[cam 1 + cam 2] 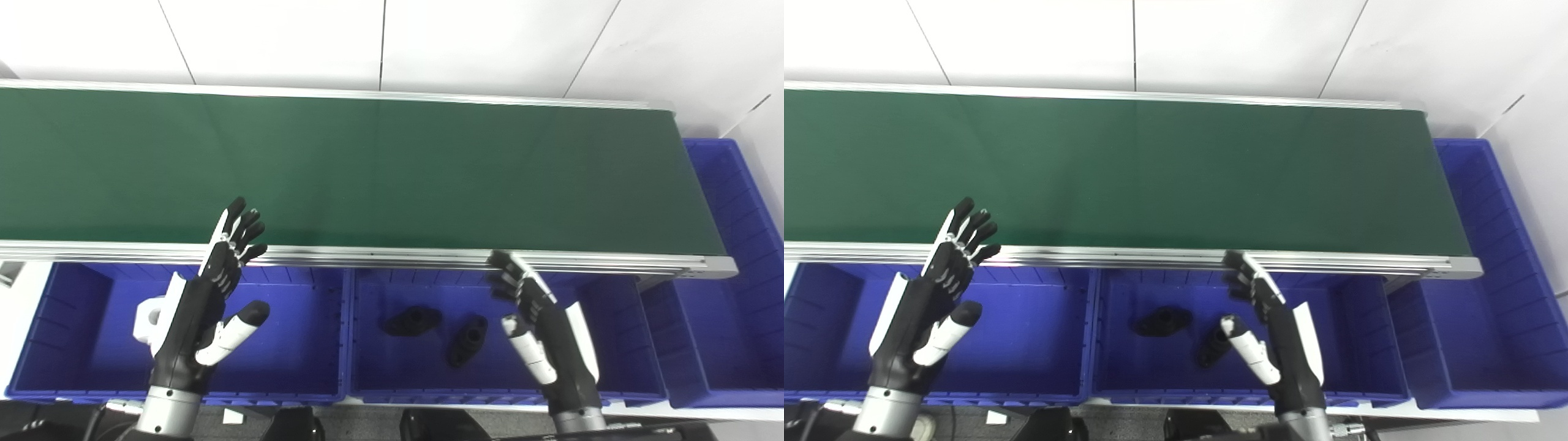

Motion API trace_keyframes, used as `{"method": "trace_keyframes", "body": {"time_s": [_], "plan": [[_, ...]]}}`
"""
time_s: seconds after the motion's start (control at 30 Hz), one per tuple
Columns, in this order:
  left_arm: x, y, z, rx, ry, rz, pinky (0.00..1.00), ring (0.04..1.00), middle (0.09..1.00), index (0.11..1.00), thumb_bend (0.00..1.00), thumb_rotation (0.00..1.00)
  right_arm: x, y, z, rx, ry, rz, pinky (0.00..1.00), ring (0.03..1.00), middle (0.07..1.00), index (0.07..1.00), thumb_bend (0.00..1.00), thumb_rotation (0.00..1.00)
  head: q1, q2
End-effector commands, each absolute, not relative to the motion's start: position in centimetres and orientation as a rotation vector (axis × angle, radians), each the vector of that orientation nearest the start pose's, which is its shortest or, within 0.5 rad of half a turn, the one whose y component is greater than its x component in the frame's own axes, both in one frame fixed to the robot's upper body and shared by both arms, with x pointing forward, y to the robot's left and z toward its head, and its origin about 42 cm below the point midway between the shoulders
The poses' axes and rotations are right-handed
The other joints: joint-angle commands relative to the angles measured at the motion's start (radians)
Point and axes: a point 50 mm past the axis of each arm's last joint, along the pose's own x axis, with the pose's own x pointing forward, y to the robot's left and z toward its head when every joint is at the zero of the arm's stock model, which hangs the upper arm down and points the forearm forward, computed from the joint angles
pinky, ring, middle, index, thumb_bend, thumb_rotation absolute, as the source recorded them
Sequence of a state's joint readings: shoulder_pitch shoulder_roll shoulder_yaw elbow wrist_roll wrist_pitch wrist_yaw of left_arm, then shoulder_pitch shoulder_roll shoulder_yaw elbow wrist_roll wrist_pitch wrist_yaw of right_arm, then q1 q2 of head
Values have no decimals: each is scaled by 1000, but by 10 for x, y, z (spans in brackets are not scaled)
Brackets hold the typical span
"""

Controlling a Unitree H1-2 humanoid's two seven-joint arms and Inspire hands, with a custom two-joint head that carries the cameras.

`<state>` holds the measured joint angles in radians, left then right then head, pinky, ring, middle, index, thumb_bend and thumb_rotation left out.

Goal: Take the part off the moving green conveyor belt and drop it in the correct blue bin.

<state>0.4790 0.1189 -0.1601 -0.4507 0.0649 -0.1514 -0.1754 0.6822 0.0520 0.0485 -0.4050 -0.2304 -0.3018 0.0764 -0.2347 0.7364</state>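
The green conveyor belt (pixel 367 171) carries no part anywhere in view, from its left edge to its right end.

The left hand (pixel 208 309) is raised over the left blue bin (pixel 294 367), fingers spread and empty, fingertips reaching over the belt's near rail (pixel 380 257). A white part (pixel 153 315) shows behind this hand in the left bin; whether it touches the hand cannot be told.

The right hand (pixel 539 324) hovers over the middle blue bin (pixel 380 383), fingers apart, holding nothing. Two black parts (pixel 413 320) (pixel 468 339) lie on that bin's floor, near its centre.

The right-end blue bin (pixel 735 343) shows no contents.

Judgement: earlier sorting appears complete; no pick is under way, and both hands seem to be waiting for a further part.
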Motion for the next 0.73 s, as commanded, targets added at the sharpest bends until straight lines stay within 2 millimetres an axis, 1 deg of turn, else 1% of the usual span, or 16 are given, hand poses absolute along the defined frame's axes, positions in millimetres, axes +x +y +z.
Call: {"method": "trace_keyframes", "body": {"time_s": [0.0,0.1,0.2,0.27,0.4,0.43,0.47,0.67,0.7], "plan": [[128,209,139,140,-186,-256,868,934,961,1000,732,769,69,-207,115,-202,-114,-19,848,895,938,977,767,989,2,-3],[127,209,137,138,-185,-261,878,941,967,1000,731,765,68,-205,111,-183,-118,-17,908,952,987,998,784,991,7,-15],[126,208,135,131,-186,-266,889,945,965,1000,724,746,68,-205,109,-178,-119,-13,938,982,999,1000,803,976,14,-31],[125,208,134,128,-185,-268,892,945,963,1000,724,742,68,-205,108,-184,-118,-13,934,982,1000,1000,816,969,21,-46],[124,208,131,130,-185,-270,884,940,959,1000,727,741,67,-205,105,-196,-125,-7,934,989,1000,1000,839,968,26,-61],[124,208,130,131,-187,-272,886,942,960,1000,717,734,67,-205,105,-202,-127,-6,920,987,1000,1000,838,974,26,-61],[124,209,129,132,-187,-274,887,943,960,1000,714,732,67,-205,103,-209,-128,-6,915,986,1000,1000,838,976,22,-74],[124,210,125,136,-194,-275,880,940,962,997,751,727,68,-204,99,-221,-124,-12,922,991,1000,1000,840,980,12,-92],[124,210,125,138,-195,-276,880,940,962,997,750,726,68,-204,98,-222,-123,-12,922,992,1000,1000,840,980,11,-100]]}}
